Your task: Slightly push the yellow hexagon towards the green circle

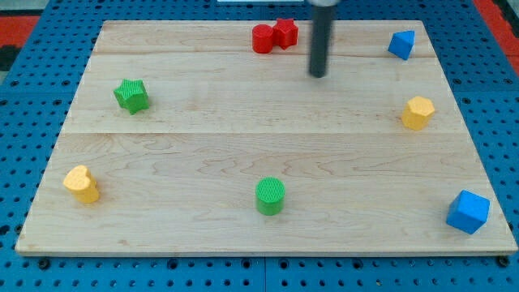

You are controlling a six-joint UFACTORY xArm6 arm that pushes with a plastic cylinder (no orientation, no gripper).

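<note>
The yellow hexagon (418,112) sits near the board's right edge, at mid height. The green circle (270,196) stands in the lower middle of the board, well down and to the left of the hexagon. My tip (318,75) touches the board in the upper middle, left of and above the hexagon, apart from it by a wide gap. It is just right of and below the two red blocks.
A red circle (262,39) and a red star (285,32) touch each other at the top middle. A green star (131,96) is at the left, a yellow heart (82,184) at lower left, a blue block (401,44) at top right, a blue cube (468,212) at lower right.
</note>
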